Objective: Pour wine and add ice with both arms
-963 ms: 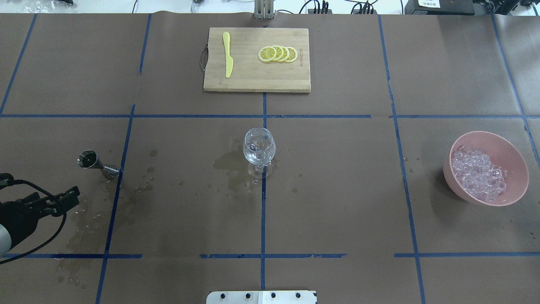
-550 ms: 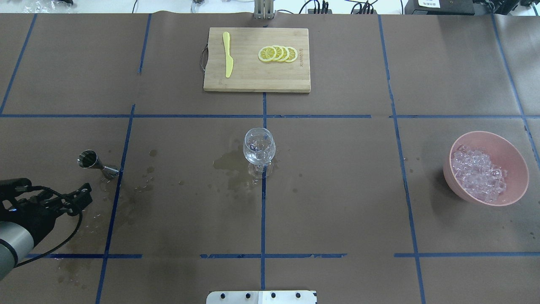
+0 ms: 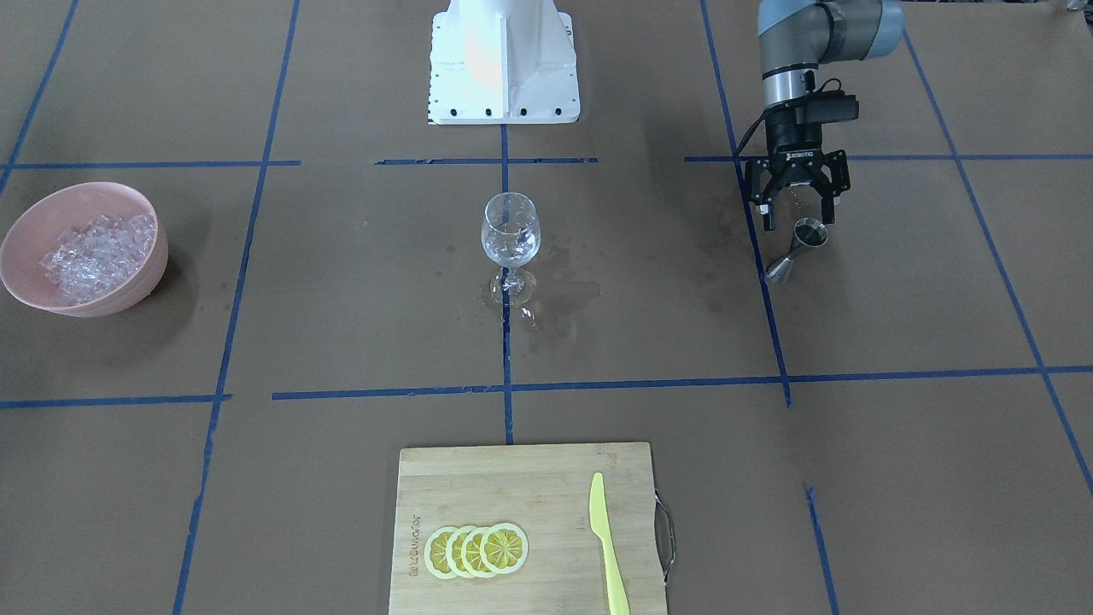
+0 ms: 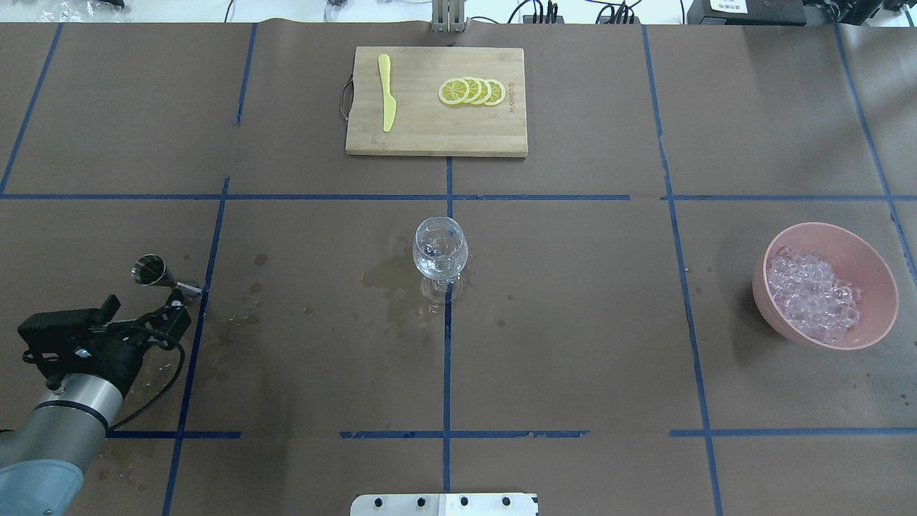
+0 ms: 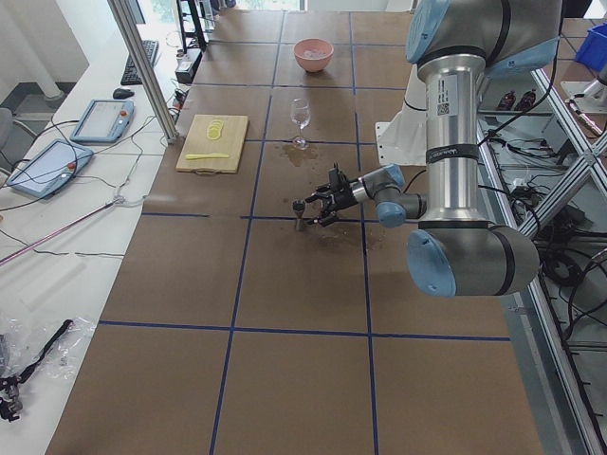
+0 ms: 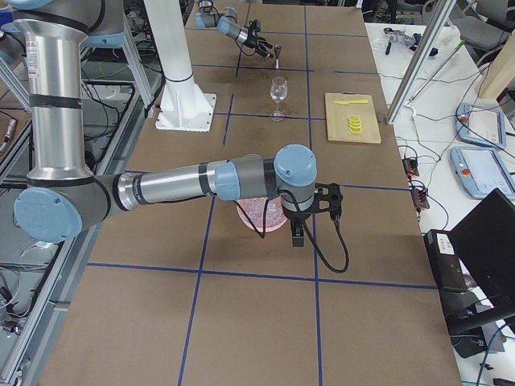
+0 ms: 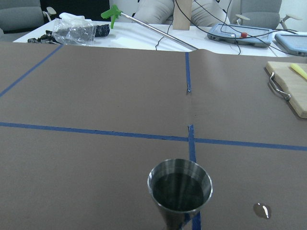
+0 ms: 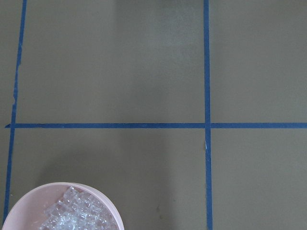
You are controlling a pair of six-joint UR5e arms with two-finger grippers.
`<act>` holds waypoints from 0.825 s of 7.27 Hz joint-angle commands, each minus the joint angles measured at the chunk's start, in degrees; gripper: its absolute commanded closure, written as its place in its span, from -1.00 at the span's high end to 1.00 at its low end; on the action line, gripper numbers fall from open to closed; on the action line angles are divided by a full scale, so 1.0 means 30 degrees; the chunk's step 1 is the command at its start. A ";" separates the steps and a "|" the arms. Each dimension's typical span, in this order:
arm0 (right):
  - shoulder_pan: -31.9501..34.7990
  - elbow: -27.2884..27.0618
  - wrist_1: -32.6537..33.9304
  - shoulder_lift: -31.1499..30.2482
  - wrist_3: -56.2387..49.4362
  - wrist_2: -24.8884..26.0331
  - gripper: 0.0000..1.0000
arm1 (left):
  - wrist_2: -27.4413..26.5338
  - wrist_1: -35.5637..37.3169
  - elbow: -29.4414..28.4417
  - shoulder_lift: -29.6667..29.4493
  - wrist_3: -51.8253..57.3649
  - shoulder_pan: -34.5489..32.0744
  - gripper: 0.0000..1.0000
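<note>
Left gripper (image 3: pixel 799 223) held wide open just short of a small metal measuring cup (image 3: pixel 796 250) on a brown table (image 4: pixel 573 322).

The cup is stood upright on the left side of the table, and the spread black fingers (image 3: pixel 766 209) are seen close beside its rim on the near side. A dark, shiny surface inside the cup is taken to be the wine (image 7: pixel 178 192), though it can barely be made out. A stemmed glass (image 4: pixel 440 251) is placed at the middle, among wet stains (image 4: pixel 390 279). The ice (image 4: pixel 813 294) is heaped in a pink bowl (image 4: pixel 877 269) on the right. The right gripper (image 6: pixel 296 233) is hung above that bowl; it is wide open. A wooden board (image 4: pixel 430 129) with lemon slices (image 4: pixel 473 92) and a yellow knife (image 4: pixel 387 93) is set at the far middle.
</note>
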State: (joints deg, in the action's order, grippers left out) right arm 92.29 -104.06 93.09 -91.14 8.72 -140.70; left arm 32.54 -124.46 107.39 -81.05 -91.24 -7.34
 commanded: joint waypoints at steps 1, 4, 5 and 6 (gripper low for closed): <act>-0.0877 -0.1429 -0.0005 -0.0030 0.4052 -0.0181 1.00 | -0.1351 -0.0027 -0.1751 -0.1193 -0.0286 0.0015 0.99; -0.1378 -0.1555 -0.0063 -0.0001 0.4242 -0.0240 1.00 | -0.2087 -0.0027 -0.2833 -0.1780 -0.0347 -0.0014 0.90; -0.1438 -0.1613 -0.0063 -0.0001 0.4503 -0.0240 1.00 | -0.2261 -0.0027 -0.2897 -0.1899 -0.0376 -0.0014 0.84; -0.1525 -0.1816 -0.0063 -0.0001 0.4564 -0.0269 1.00 | -0.2263 -0.0056 -0.2927 -0.1900 -0.0405 -0.0014 0.63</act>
State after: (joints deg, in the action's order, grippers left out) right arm 88.06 -108.97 92.91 -91.15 21.95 -141.44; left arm 25.99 -124.56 99.01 -86.49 -92.36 -7.37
